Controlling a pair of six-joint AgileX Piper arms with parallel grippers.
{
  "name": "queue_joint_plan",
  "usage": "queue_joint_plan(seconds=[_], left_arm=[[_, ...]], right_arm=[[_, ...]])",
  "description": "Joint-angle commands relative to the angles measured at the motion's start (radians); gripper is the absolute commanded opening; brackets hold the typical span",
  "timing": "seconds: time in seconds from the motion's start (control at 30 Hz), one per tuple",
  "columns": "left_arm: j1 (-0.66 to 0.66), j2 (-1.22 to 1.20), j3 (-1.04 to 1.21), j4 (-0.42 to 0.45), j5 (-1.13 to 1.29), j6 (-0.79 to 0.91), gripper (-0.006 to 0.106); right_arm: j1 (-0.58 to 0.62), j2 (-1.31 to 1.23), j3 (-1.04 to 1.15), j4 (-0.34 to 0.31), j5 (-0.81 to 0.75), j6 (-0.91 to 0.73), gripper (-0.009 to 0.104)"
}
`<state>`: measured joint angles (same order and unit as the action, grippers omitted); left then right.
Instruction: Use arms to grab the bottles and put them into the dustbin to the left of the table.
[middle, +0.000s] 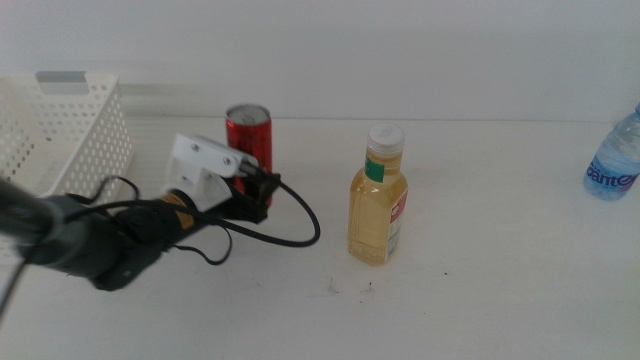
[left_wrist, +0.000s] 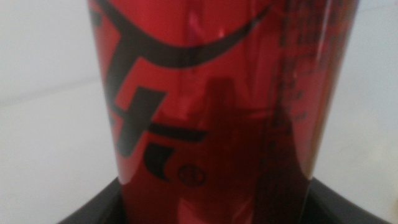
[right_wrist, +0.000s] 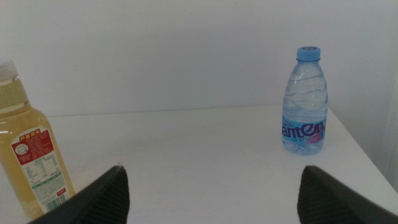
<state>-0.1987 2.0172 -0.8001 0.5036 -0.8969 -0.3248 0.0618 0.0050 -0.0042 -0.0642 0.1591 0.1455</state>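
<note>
The left tool (middle: 262, 186) sat at the red can (middle: 249, 140), reaching in from the left side of the tabletop (middle: 480, 290) with its white wrist block and looped black cables trailing behind. In the left wrist view the can (left_wrist: 217, 106) filled nearly the whole frame, standing upright between the two dark jaws, whose edges showed at either side of its base. The jaws lay right against the can's sides or just beside them; whether they were actually pinching it could not be told.

The can stood on the tabletop toward the back, just to the right of the dustbin (middle: 60, 135), whose perforated white wall and grey rim strip showed at the far left. The left arm's dark body lay in front of the dustbin.

To the right of the can, well apart from the left tool, the yellow bottle (middle: 378, 198) stood upright with its white cap on. A few small dark specks marked the tabletop in front of it.

The right tool (right_wrist: 211, 193) hung spread wide, holding nothing, both jaws well apart in the right wrist view. From there the yellow bottle (right_wrist: 28, 155) stood near one jaw, and the water bottle (right_wrist: 305, 102) stood upright further off, close to the tabletop's edge. In the middle view the water bottle (middle: 615, 155) sat at the far right.
</note>
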Motion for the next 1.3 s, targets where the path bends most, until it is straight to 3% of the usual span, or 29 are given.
queue_joint_plan(seconds=[0.0, 0.2, 0.5, 0.8, 0.87, 1.0, 1.07, 1.13, 1.27], left_arm=[[-0.003, -0.143, 0.042, -0.043, 0.01, -0.026, 0.0], [-0.032, -0.395, 0.07, -0.07, 0.379, -0.293, 0.001], [-0.028, -0.631, 0.0, -0.071, 0.793, -0.292, 0.001], [-0.029, -0.646, -0.186, -0.08, 1.089, -0.239, 0.001], [-0.004, -0.646, -0.229, -0.198, 1.133, -0.141, 0.001], [0.124, -0.62, -0.371, -0.611, 1.333, 0.373, 0.001], [0.202, -0.58, -0.458, -0.761, 1.458, 0.537, 0.001], [0.269, -0.528, -0.55, -0.789, 1.577, 0.583, 0.001], [0.362, -0.416, -0.702, -0.708, 1.765, 0.586, 0.001]], right_arm=[[-0.003, -0.005, 0.004, -0.004, -0.002, -0.007, 0.089], [-0.003, -0.005, 0.004, -0.004, -0.002, -0.007, 0.089], [-0.003, -0.005, 0.004, -0.004, -0.002, -0.007, 0.089], [-0.003, -0.005, 0.004, -0.004, -0.002, -0.007, 0.089], [-0.003, -0.005, 0.004, -0.004, -0.002, -0.007, 0.089], [-0.003, -0.005, 0.004, -0.004, -0.002, -0.007, 0.089], [-0.003, -0.005, 0.004, -0.004, -0.002, -0.007, 0.089], [-0.003, -0.005, 0.004, -0.004, -0.002, -0.007, 0.089], [-0.003, -0.005, 0.004, -0.004, -0.002, -0.007, 0.089]])
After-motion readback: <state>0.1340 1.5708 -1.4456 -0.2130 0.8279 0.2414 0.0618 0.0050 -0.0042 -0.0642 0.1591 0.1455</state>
